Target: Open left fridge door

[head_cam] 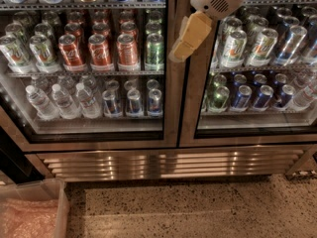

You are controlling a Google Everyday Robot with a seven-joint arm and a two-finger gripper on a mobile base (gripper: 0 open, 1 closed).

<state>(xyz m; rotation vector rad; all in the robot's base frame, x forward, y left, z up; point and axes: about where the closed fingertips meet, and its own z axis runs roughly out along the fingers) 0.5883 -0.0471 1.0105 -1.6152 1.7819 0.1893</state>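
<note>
In the camera view the tool (189,37) hangs high up, just in front of the inner frame edge of the shut left fridge door (89,68), whose tall pane stretches away to its left; whether the tool is open cannot be told.

closed left fridge door (89,63), gripper (181,49) alongside

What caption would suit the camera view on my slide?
Gripper in front of the steel frame where the closed left fridge door, showing red cans and water bottles, meets the right door.
</note>
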